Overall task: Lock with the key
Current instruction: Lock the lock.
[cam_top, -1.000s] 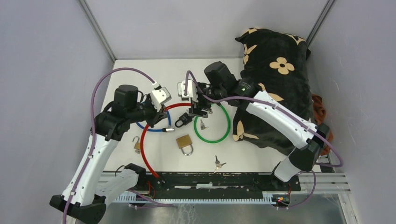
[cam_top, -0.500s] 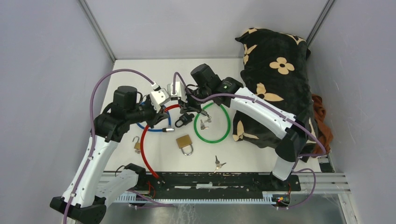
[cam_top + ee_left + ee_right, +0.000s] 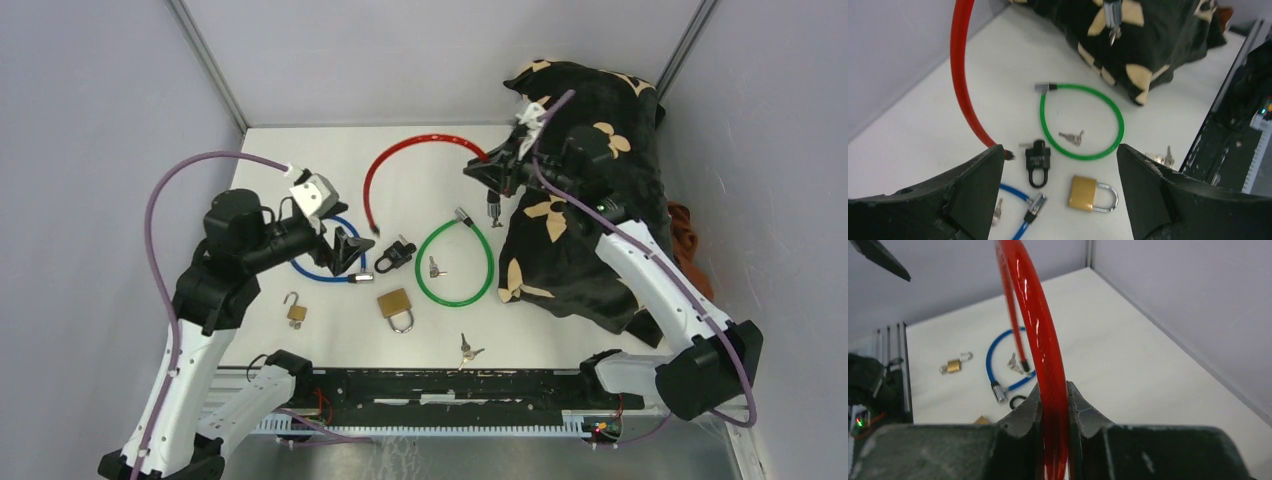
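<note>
Brass shows at the far left, where a small open padlock (image 3: 295,311) is seen beside the blue cable lock (image 3: 322,277). The left gripper (image 3: 347,250) is poised over that loop, jaws spread wide and empty. A black padlock (image 3: 395,257), a brass padlock (image 3: 397,306) and a green cable lock (image 3: 455,265) ringing a key pair (image 3: 434,267) are laid nearby. The red cable lock (image 3: 1040,340) is clamped in the right gripper (image 3: 1053,390) beside the floral cushion (image 3: 590,240), and a key (image 3: 494,212) is hung below.

Robot lab cell for sure: plain grey panel walls (image 3: 90,150) around a white tabletop (image 3: 335,150), black mounting rail (image 3: 480,385) along its front.
</note>
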Robot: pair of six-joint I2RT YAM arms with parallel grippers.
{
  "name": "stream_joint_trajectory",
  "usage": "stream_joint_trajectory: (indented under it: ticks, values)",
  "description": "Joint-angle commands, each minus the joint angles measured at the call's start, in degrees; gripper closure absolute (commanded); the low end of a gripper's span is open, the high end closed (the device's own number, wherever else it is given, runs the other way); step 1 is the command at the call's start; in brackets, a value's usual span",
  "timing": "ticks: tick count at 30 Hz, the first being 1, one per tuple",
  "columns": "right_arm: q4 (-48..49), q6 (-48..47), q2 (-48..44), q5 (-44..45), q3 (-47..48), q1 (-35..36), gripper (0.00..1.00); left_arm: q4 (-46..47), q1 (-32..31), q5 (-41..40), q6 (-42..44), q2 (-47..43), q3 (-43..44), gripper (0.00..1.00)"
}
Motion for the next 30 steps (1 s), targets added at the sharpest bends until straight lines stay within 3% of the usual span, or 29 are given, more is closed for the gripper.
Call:
stream_joint_trajectory:
  ticks: [1,3,6,8,13,18,22,30]
  values:
    - [38.5,32.5,-5.1,-5.0,-10.8,-6.1,1.00,7.4,-0.3,8.6,-6.9,-0.2,7.8,0.14]
    - [47.0,37.6,-6.0,-4.5,-14.4,-6.4,1.00,6.3,-0.3,10.8,-6.2,-0.5,7.0,0.24]
    - [60.3,45.7,-6.4,-2.2,-18.8,-6.2,1.00,8.7,-0.3,13.9,-7.5,-2.2,3.1,0.53]
    - [70.1,49.3,-6.1,-0.5,-20.9,-4.9,1.00,13.7,-0.2,17.5,-11.0,-3.1,-0.4,0.61]
    - [79.8,45.3,-3.9,4.3,-20.2,6.1,1.00,32.5,-1.2,19.8,-25.1,-0.6,-7.4,0.57]
    - [84.5,42.9,1.0,9.5,-17.8,15.0,1.00,47.8,-4.6,20.1,-32.7,2.0,-10.6,0.33]
    - [85.7,42.8,5.8,11.4,-14.2,19.5,1.00,51.7,-6.1,20.5,-32.9,3.0,-11.6,0.26]
    - [86.3,41.4,11.4,13.6,-9.2,25.2,1.00,53.5,-7.1,18.8,-31.6,2.6,-15.6,0.25]
